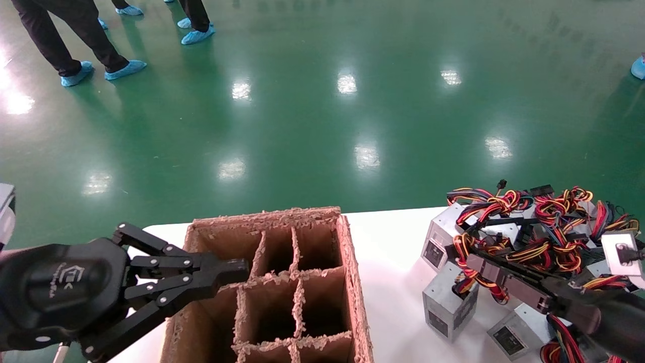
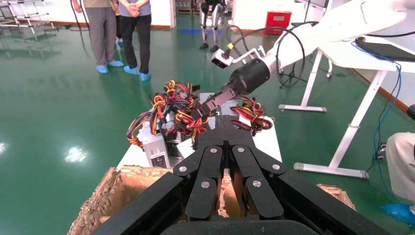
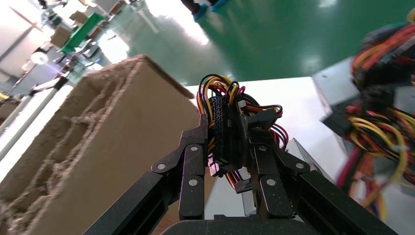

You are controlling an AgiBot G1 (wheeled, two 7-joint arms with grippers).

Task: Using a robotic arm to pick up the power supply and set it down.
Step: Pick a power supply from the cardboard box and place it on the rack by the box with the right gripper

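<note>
Grey power supply (image 1: 450,302) under right hand (image 1: 468,262)

My right gripper (image 1: 476,262) on the glossy white robotic arm (image 2: 337,29) is clamped on the wire bundle (image 3: 225,122) of a small grey power supply (image 1: 450,301), which sits tilted on the table's right side, touching its look-alike neighbours.

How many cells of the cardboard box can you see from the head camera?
8 in the box, all looking empty: three across the far row, three across the middle row, and two partly visible in the near row. A third near cell may be hidden behind the left gripper.
</note>
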